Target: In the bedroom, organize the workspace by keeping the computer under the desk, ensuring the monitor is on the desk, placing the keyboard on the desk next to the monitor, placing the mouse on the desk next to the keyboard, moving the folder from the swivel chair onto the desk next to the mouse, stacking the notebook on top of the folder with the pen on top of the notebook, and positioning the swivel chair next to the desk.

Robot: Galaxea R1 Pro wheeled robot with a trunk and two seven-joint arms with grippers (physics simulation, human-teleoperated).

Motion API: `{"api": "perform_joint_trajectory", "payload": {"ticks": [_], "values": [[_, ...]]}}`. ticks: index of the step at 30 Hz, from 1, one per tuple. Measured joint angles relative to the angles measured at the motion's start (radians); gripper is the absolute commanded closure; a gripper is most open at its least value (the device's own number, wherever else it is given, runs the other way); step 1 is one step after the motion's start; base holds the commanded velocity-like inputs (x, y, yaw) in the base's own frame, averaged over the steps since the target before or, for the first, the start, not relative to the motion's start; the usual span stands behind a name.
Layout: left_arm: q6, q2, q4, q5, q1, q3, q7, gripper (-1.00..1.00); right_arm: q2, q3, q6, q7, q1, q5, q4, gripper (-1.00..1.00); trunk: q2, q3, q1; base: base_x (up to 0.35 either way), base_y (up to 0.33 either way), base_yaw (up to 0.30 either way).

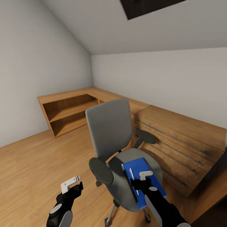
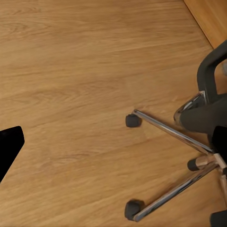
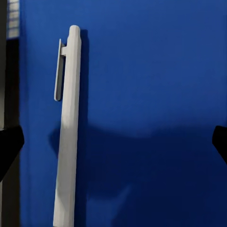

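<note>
Your right gripper (image 1: 142, 176), jaws spread, hovers over the pen (image 3: 68, 127) on the folder (image 1: 142, 171); pinch the pen next. Left gripper (image 1: 71, 184) spread.

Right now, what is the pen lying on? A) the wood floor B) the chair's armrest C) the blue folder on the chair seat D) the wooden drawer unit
C: the pen lies flat on the blue folder, which sits on the seat of the swivel chair, with the right gripper poised just above it.
</note>
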Motion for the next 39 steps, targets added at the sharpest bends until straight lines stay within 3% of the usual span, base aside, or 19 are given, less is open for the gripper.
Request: {"api": "perform_joint_trajectory", "payload": {"ticks": [3,22,23,39], "values": [[0.0,0.0,0.0,0.0,0.0,0.0,0.0,-1.0,0.0,0.0,0.0,0.0,0.0,0.0,0.0,-1.0,-0.021,-0.009,0.012,0.0,0.0,0.0],[-0.001,0.0,0.0,0.0,0.0,0.003,0.001,-1.0,0.0,0.0,0.0,-0.001,-0.001,0.009,-0.009,-1.0,-0.049,-0.022,0.027,0.0,0.0,0.0],[-0.001,0.0,0.0,0.0,0.0,0.003,0.001,-1.0,0.0,0.0,0.0,-0.001,-0.001,0.009,-0.009,1.0,-0.049,-0.022,0.027,0.0,0.0,0.0],[-0.001,0.0,0.0,0.0,0.0,0.003,0.002,-1.0,0.0,0.0,0.001,-0.005,-0.001,0.012,-0.008,1.0,-0.049,-0.022,0.027,0.0,0.0,0.0]]}}
